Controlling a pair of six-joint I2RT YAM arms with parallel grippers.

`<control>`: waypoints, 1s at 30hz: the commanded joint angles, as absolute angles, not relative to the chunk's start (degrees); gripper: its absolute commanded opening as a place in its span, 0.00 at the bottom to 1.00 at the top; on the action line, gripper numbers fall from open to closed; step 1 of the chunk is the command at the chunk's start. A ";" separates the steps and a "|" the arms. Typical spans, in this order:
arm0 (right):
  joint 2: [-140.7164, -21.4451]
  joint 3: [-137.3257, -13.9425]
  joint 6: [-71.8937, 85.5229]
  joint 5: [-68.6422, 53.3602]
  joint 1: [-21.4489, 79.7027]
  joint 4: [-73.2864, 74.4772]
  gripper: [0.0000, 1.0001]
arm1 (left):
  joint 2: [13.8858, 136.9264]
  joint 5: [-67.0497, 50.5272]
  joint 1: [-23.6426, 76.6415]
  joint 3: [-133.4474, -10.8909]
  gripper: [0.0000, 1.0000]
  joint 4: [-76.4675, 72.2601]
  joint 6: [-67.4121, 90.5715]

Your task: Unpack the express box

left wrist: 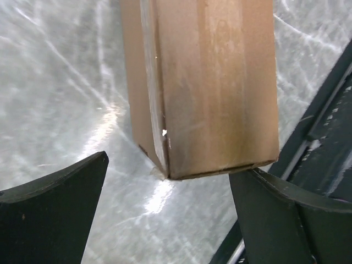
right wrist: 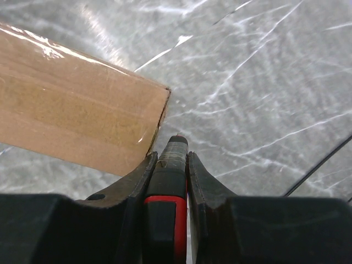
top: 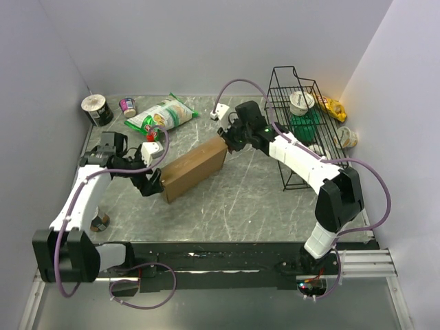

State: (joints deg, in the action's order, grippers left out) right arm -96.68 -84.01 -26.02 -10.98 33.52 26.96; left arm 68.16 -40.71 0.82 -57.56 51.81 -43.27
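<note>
Right end effector [right wrist: 171, 159]: clenched on a slim black-and-red hand tool [right wrist: 175, 149], probably a cutter. The tool tip is pointed out past the fingertips.
- The tip is seen just beside the far-right corner of the flat brown cardboard express box [right wrist: 71, 110]. Contact cannot be confirmed.
- Glossy clear tape is seen on the box face next to that corner.

Left end effector [left wrist: 171, 179]: released, with jaws spread wide to either side of the box's near-left end. Neither finger is seen touching cardboard.

The express box is laid on the grey marbled tabletop [top: 240, 199], left of centre. Its long axis is run diagonally from near-left to far-right, so one end is presented to each arm. Both arms are about equally near.

Judgement:
- The next move is likely a cut along the taped seam, started at the right end and drawn toward the left.
- The box is not yet braced. Unless the left jaws are closed on it first, it may be pushed along its own axis by the tool.

Surroundings:
- A black wire basket [top: 295, 175] with cups inside is set just beside the right arm's forearm. A snag is possible there if the arm is swung out.
- A green-and-white snack bag [top: 161, 113] is laid beyond the box, apart from it.
- A dark round cup with a pale lid [top: 96, 108] is parked in the far-left corner.
- Nothing is seen between tool tip and box.
</note>
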 commanded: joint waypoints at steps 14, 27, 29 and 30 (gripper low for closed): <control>-97.73 -87.10 -21.62 -18.02 35.33 21.36 0.00 | 69.70 -44.04 1.85 -58.54 0.96 45.87 -37.70; -100.55 -90.09 -16.35 -16.61 33.22 21.44 0.00 | 57.67 -39.21 1.23 -51.51 0.96 47.40 -41.43; -100.46 -90.09 -16.43 -17.14 33.40 21.71 0.00 | 55.81 -36.49 1.23 -50.19 0.96 44.05 -38.24; -100.37 -90.00 -16.70 -17.40 33.22 21.97 0.00 | 55.98 -36.30 1.23 -50.10 0.96 44.73 -39.28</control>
